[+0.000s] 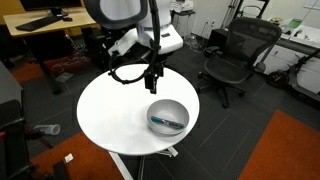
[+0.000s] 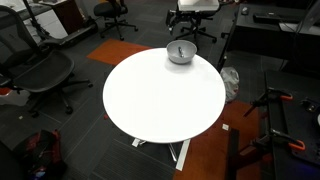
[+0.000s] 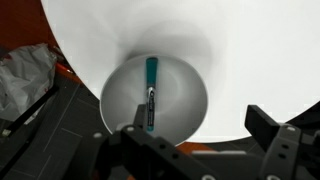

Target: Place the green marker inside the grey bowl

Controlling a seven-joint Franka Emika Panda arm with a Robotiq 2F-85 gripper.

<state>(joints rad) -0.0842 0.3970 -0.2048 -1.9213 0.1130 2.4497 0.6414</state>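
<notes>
The green marker [image 3: 151, 92] lies inside the grey bowl [image 3: 190, 90], resting across its bottom; it also shows as a teal streak in the bowl in an exterior view [image 1: 167, 123]. The bowl [image 1: 168, 116] stands near the edge of the round white table [image 1: 110, 110]; it shows in both exterior views, in one of them small at the table's far edge [image 2: 180, 53]. My gripper [image 3: 200, 130] hangs above the bowl's edge, open and empty, apart from the marker; in an exterior view [image 1: 153, 80] it is above the bowl.
Black office chairs [image 1: 235, 55] [image 2: 40, 70] stand around the table. A crumpled plastic bag [image 3: 25, 80] lies on the dark floor beside an orange rug [image 2: 120, 50]. Desks stand at the back [image 1: 45, 25].
</notes>
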